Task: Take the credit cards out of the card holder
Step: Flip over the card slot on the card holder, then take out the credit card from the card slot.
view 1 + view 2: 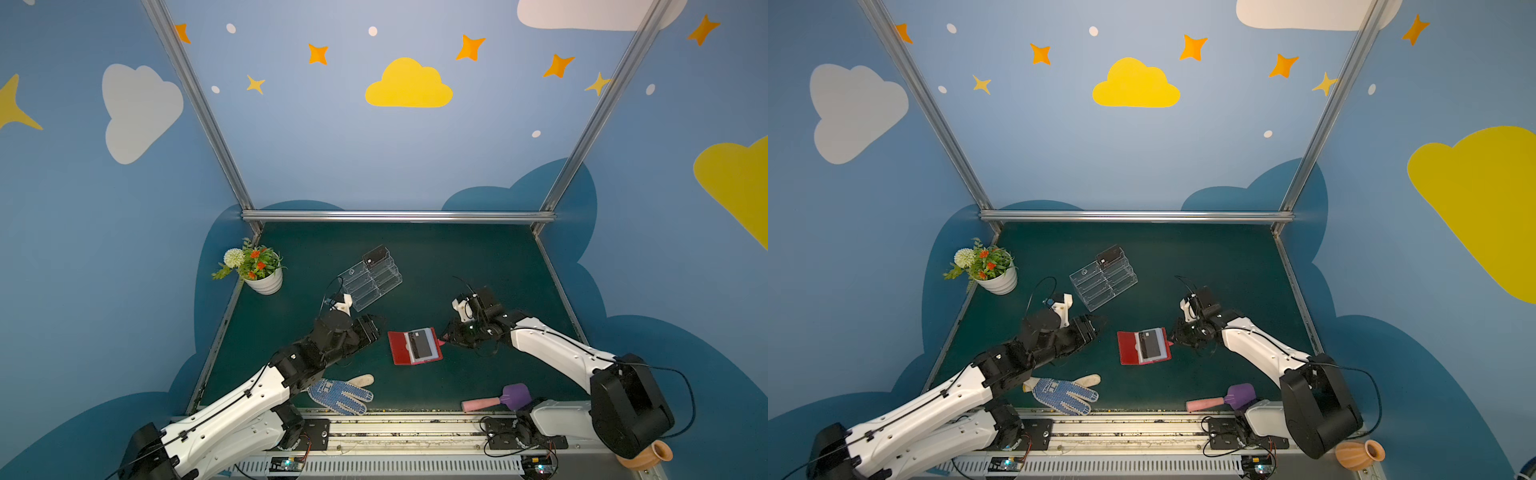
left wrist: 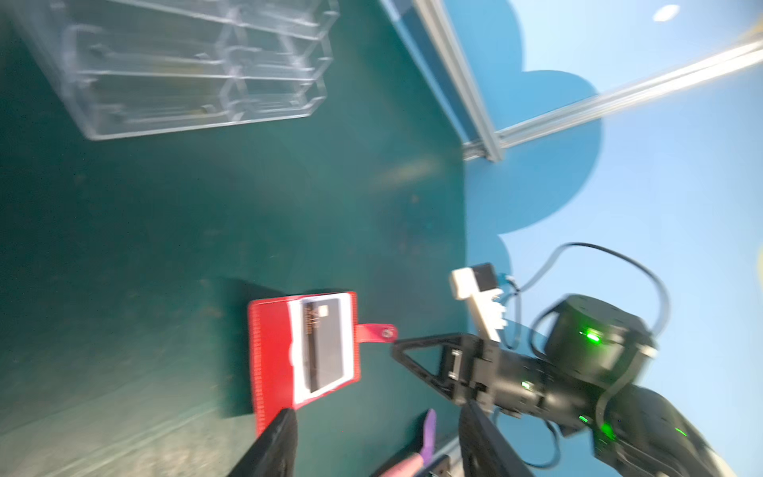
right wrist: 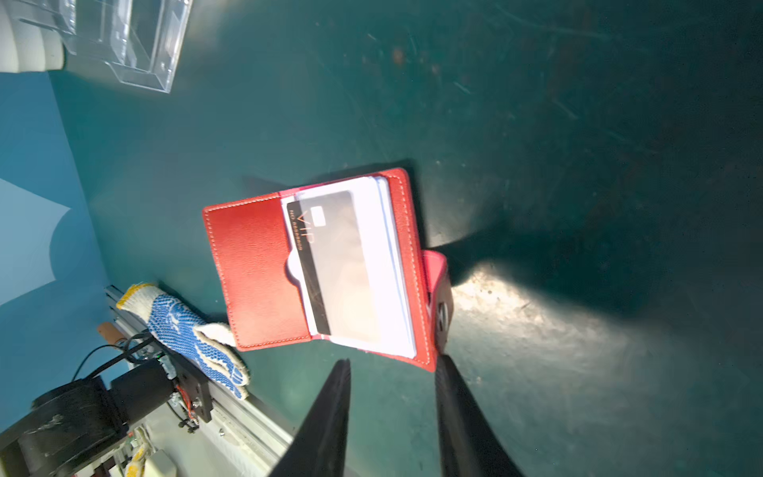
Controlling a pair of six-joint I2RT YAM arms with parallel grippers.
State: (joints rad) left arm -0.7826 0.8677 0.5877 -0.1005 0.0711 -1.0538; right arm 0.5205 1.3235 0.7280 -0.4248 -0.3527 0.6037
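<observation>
The card holder lies open on the green table, also seen in the wrist views. A dark credit card sits in its pale sleeve, partly slid out. Another dark card stands in the clear stand. My left gripper hovers just left of the holder, open and empty. My right gripper is at the holder's right edge by the snap strap, its jaws apart with nothing between them; one fingertip meets the holder's edge.
A clear acrylic tiered stand sits behind the left gripper. A potted flower stands at the back left. A blue-dotted glove and a purple and pink scoop lie along the front edge. A terracotta vase lies off the table, front right.
</observation>
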